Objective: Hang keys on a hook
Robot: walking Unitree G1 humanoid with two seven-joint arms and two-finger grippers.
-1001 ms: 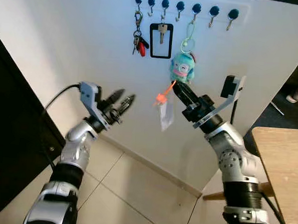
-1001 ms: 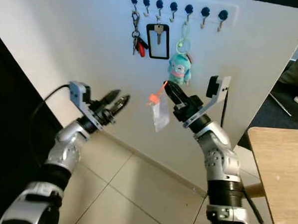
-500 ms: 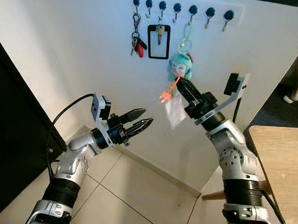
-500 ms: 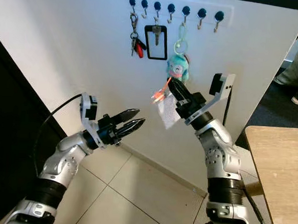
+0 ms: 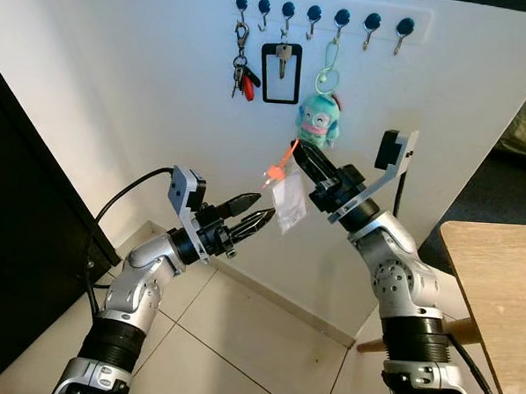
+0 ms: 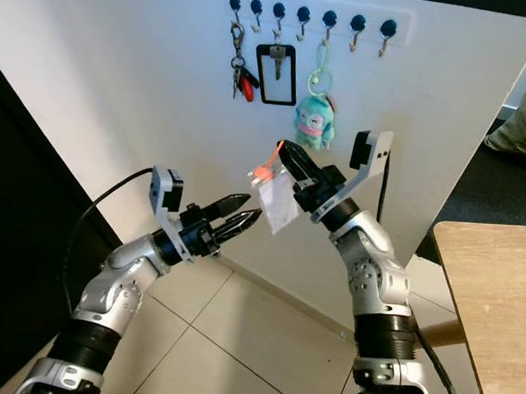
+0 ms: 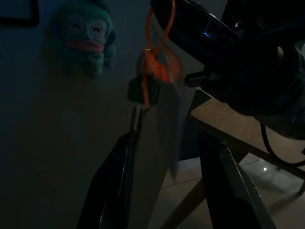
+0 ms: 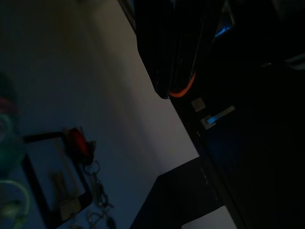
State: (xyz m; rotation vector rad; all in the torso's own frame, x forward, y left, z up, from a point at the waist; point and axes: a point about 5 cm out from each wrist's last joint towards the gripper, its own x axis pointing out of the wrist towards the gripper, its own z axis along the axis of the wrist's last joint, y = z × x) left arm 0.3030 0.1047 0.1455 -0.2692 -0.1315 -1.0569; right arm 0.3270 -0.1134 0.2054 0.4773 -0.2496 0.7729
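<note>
Pinching the orange loop, the right tool [image 5: 293, 153] dangles the keys [image 5: 284, 191] below the hooks [image 5: 372, 26]. Left tool [image 5: 260, 214], spread, should grab gently underneath before lifting to a free hook.

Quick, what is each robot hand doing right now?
Left gripper: open, holding nothing, reaching toward the dangling key.
Right gripper: shut on the orange loop of the key and clear tag.

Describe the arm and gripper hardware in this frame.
Two silver jointed arms with black rings at the joints. Left gripper and right gripper each have long, tapered black jaws, plus a grey bracket carrying a black camera module. A black cable loops off the left wrist.
</note>
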